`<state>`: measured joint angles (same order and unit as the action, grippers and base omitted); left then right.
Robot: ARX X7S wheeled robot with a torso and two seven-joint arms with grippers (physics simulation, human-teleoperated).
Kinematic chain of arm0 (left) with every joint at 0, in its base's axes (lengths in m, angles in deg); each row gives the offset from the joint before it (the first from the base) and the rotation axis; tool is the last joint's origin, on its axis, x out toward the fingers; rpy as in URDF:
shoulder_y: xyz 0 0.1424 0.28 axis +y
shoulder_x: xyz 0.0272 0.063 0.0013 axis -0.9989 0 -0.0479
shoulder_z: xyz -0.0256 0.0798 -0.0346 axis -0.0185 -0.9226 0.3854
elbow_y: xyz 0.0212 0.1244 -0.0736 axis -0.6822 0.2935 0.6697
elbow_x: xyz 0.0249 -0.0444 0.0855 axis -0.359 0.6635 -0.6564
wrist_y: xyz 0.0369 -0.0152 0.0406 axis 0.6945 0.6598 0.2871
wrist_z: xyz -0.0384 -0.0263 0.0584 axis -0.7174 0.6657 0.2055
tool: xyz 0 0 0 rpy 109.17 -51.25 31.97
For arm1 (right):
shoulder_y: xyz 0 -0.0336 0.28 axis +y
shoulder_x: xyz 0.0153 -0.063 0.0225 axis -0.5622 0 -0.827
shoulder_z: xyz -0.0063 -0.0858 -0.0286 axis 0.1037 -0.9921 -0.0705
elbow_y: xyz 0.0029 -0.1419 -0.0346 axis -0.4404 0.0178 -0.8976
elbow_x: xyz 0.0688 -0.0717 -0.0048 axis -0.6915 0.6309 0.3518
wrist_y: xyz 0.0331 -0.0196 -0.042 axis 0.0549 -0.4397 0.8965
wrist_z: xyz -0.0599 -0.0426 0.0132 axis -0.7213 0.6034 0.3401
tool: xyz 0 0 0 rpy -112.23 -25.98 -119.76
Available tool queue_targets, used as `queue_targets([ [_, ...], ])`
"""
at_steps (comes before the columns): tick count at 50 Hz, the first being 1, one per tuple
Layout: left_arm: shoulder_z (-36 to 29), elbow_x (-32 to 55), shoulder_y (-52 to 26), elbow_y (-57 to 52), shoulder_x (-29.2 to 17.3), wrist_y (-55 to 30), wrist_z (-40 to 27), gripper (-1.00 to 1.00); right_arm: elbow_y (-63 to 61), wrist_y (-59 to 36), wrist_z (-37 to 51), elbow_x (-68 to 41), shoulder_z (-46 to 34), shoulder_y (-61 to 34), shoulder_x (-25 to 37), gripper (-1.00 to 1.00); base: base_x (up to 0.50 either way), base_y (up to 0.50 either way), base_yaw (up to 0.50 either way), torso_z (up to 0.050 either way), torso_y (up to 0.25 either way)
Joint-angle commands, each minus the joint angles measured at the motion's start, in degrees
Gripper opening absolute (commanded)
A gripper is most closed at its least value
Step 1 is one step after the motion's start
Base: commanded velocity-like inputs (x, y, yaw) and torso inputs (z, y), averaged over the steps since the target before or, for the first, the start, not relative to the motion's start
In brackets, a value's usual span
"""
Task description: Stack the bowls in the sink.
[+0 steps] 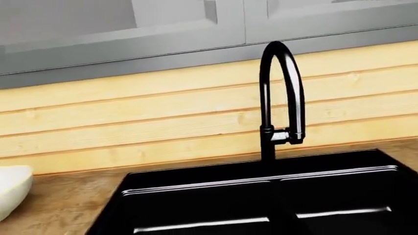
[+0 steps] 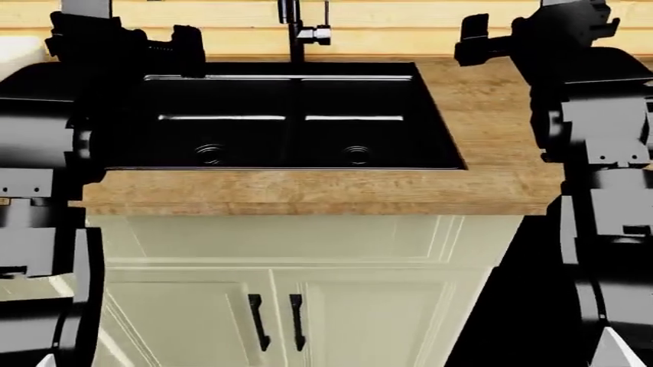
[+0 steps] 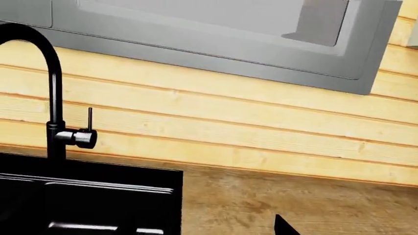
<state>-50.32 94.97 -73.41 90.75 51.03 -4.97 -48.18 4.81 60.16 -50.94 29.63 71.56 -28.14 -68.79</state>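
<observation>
Currently sink (image 2: pixel 296 122) holds nothing, both basins bare; one cream bowl (image 1: pixel 11 188) sits on the counter (image 1: pixel 58 205) just beside the sink's left end, second bowl unseen; left gripper (image 2: pixel 122 46) and right gripper (image 2: pixel 531 34) raised flanking the sink, likely staging; jaw state can't tell.

Wooden countertop (image 2: pixel 306 187) with a light, mottled grain, forming the front ledge and the right-hand surface. Below it, a cream cabinet (image 2: pixel 306 306) with two panelled doors and paired vertical black handles (image 2: pixel 277 321). Behind, a wall of horizontal pale wood planks (image 1: pixel 163 112); above the planks, grey upper cabinets (image 1: pixel 196 29).
</observation>
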Motion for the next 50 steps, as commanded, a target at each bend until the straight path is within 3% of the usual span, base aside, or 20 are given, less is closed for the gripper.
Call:
queue_targets([
  [1, -0.04, -0.11, 0.74, -1.3, -1.08, -0.86, -0.3, 1.0, 1.77, 1.02, 0.06, -0.49, 0.04, 0.44, -0.58, 1.0, 0.0, 0.5, 0.0, 0.0, 0.0],
  [50, -0.14, 1.43, 2.77, -14.03, -4.66, -10.68, -0.71, 1.0, -3.82, -1.77, -0.3, -2.3, 0.18, 3.9, -0.5, 1.0, 0.0, 0.5, 0.0, 0.0, 0.0],
])
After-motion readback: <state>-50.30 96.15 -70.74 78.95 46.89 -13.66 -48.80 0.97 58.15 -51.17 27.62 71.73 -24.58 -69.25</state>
